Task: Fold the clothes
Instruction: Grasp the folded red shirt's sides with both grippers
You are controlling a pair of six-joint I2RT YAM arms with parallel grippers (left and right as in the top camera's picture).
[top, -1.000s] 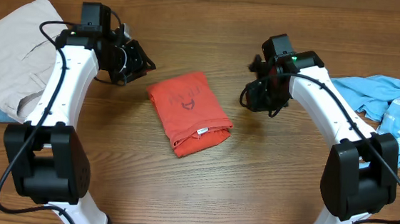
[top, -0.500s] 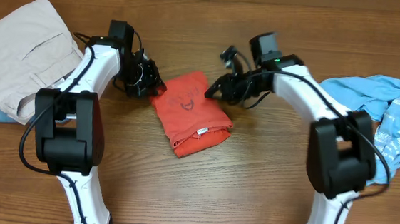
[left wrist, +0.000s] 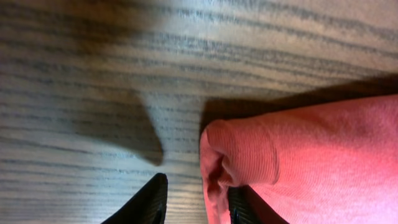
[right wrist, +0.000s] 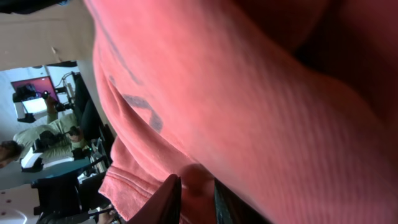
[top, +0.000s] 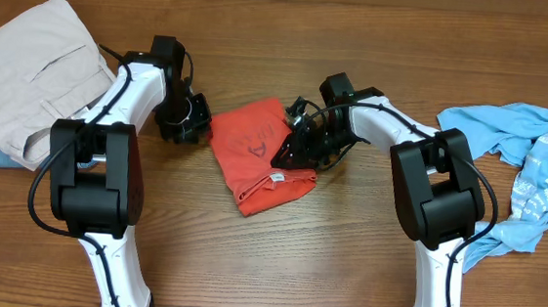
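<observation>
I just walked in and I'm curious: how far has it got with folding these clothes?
Done, by the look of it: the red-orange T-shirt lies in a compact folded bundle in the middle. In hand: the left end effector and right end effector are at its opposite edges, perhaps for another fold or to tidy it. To do: the light blue shirt lies crumpled off to the right, untouched.

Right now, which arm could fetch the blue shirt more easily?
Probably the right. The light blue shirt lies crumpled on the robot's right, beside the right arm. The left pincer is at the red-orange T-shirt's far left edge, farther away.
</observation>
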